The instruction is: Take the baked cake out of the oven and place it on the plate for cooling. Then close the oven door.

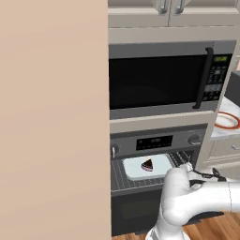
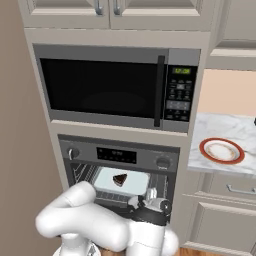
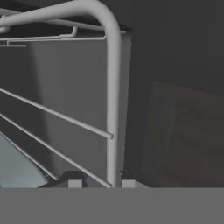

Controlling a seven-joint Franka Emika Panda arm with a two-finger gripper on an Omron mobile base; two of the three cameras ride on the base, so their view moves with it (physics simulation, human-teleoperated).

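The oven (image 2: 120,155) stands with its cavity showing, and its dark oven door (image 1: 133,211) hangs below the wire rack (image 1: 122,180). The baked cake (image 1: 147,165) (image 2: 119,179), a small dark-brown wedge, lies on a pale tray (image 2: 125,182) on that rack. My gripper (image 1: 186,167) (image 2: 150,193) is at the rack's front right corner, right of the cake. In the hand view, the gripper (image 3: 100,184) has its tips a narrow gap apart. The rack's bent front wire (image 3: 113,109) runs between them without touching. The plate (image 1: 227,120) (image 2: 222,150), white with a red-orange rim, lies on the counter to the right.
A black-windowed microwave (image 2: 115,87) sits right above the oven. A tall beige panel (image 1: 54,117) walls off the left side. The marble counter (image 2: 235,132) carries the plate, with drawers (image 2: 227,190) under it. The tray's corner (image 3: 15,168) shows beside my fingers.
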